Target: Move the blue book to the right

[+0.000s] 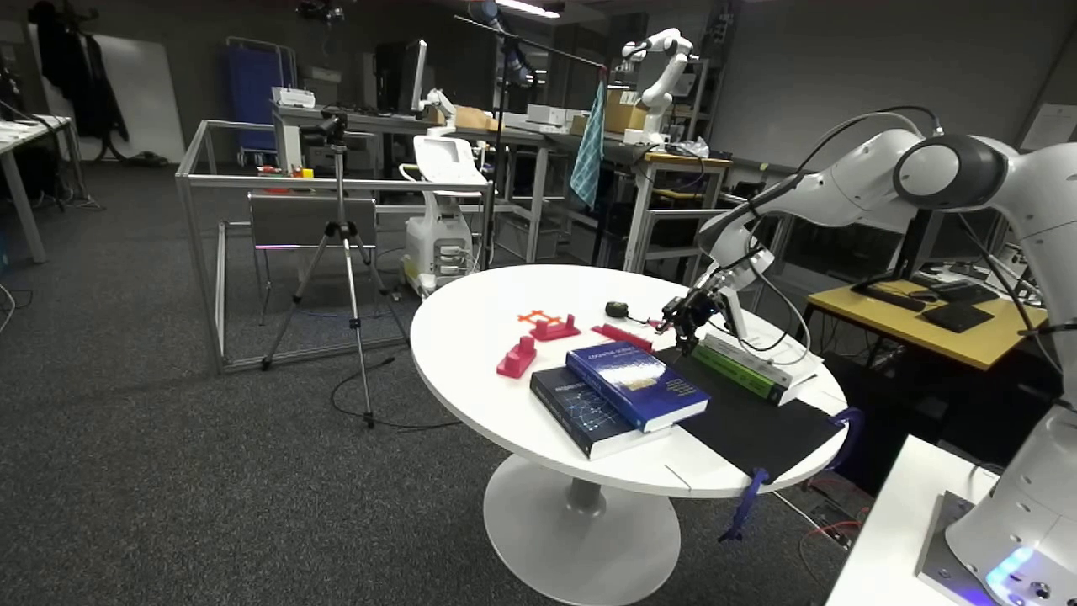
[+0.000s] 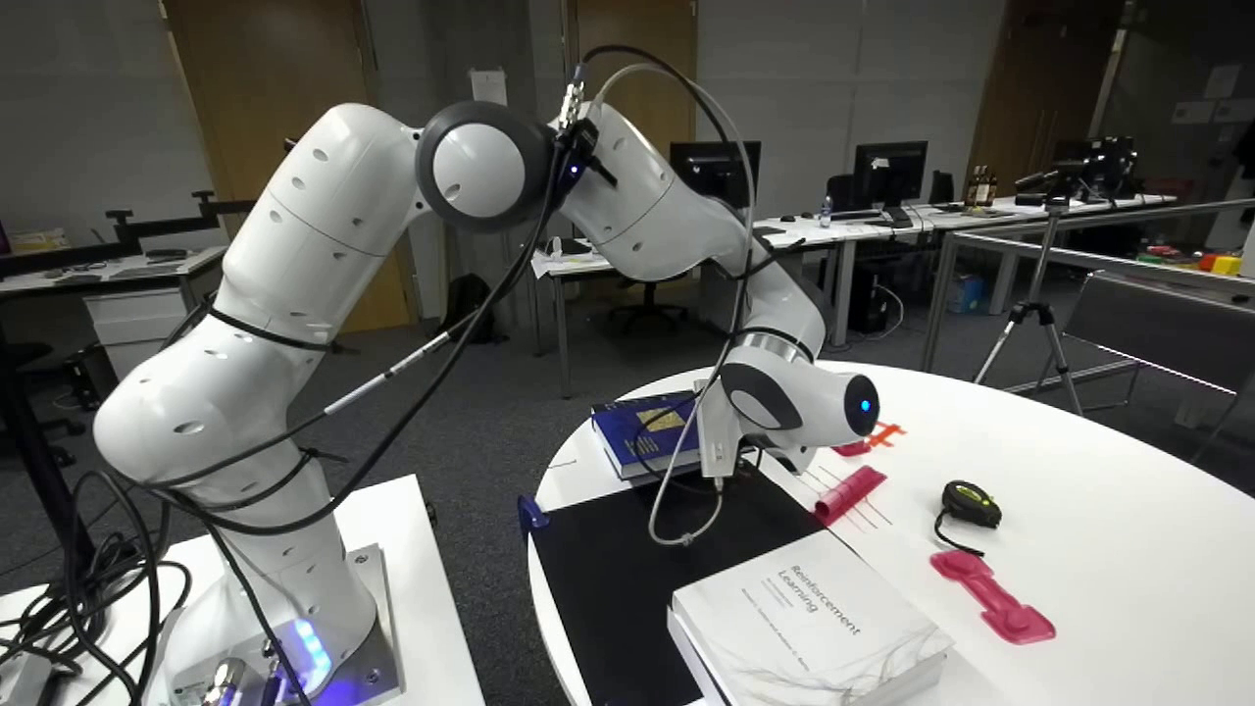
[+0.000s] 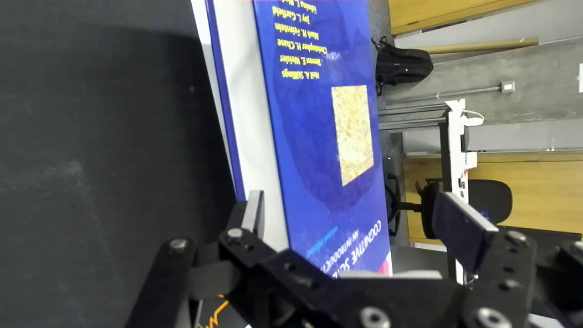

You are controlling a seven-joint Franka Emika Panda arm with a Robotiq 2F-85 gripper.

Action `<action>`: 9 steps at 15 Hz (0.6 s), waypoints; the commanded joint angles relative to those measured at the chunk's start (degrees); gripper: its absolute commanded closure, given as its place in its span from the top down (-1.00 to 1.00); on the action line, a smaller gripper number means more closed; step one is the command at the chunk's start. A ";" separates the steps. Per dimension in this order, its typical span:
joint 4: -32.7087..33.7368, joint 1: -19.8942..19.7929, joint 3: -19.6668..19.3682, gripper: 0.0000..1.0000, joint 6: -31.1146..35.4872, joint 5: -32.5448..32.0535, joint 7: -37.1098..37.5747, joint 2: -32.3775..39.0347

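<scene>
The blue book (image 1: pixel 635 383), with a yellow patch and "Cognitive Science" on its cover, lies flat on a larger dark book (image 1: pixel 589 412) on the white round table. In an exterior view the arm partly covers the blue book (image 2: pixel 637 431). My gripper (image 1: pixel 678 326) is low above the table, at the black-mat side of the blue book. In the wrist view the jaws (image 3: pixel 357 218) are wide apart with nothing gripped. The blue book (image 3: pixel 319 150) shows beyond and between them; one finger overlaps its page edge in the picture. I cannot tell whether they touch.
A black mat (image 1: pixel 757 433) lies beside the books. A white "Reinforcement Learning" book (image 2: pixel 809 628) lies on a green book (image 1: pixel 732 372). Red parts (image 1: pixel 517 358), an orange lattice (image 1: pixel 538 317) and a tape measure (image 2: pixel 971 504) are on the table (image 1: pixel 471 337). Blue clamps (image 1: pixel 745 505) grip its edge.
</scene>
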 commanded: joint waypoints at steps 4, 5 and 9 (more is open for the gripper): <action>2.15 -1.97 0.16 1.00 -1.77 2.95 -6.30 1.61; 2.07 -2.07 0.04 1.00 -1.92 3.26 -7.53 1.79; 1.75 -2.09 -0.51 1.00 -1.84 5.23 -11.84 2.80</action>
